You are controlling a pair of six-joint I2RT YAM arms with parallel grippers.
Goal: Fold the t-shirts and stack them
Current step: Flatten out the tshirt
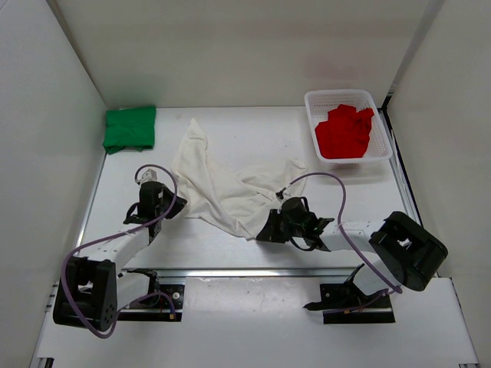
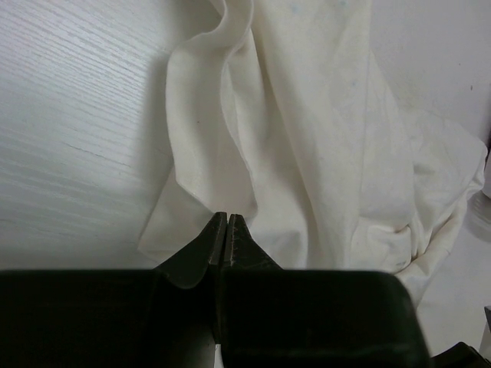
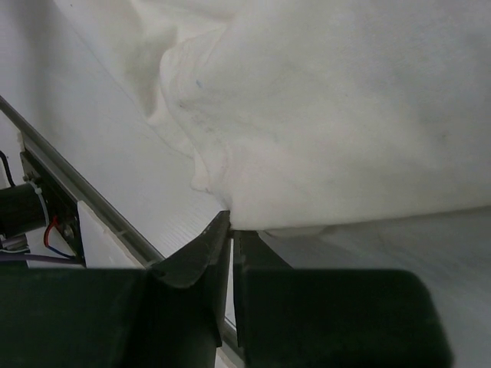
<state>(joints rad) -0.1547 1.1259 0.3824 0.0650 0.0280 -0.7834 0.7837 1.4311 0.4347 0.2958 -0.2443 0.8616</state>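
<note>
The white t-shirt [image 1: 222, 188] lies crumpled and spread across the middle of the table. My left gripper [image 1: 178, 205] is at its left edge, jaws shut with the tips pinching the cloth's edge [image 2: 229, 217]; the white t-shirt [image 2: 307, 138] fills that view in long folds. My right gripper [image 1: 263, 232] is at the shirt's near corner, its jaws closed on the hem [image 3: 232, 224], with the white t-shirt [image 3: 345, 115] bunched just above the tips. A folded green t-shirt [image 1: 130, 127] rests at the back left. The red t-shirt [image 1: 345, 132] sits crumpled in the basket.
The white mesh basket [image 1: 311, 98] stands at the back right corner. White walls enclose the table on the left, back and right. A metal rail [image 1: 253, 271] runs along the near edge, close on the near side of the right gripper, and the rail [image 3: 92, 207] also shows in the right wrist view.
</note>
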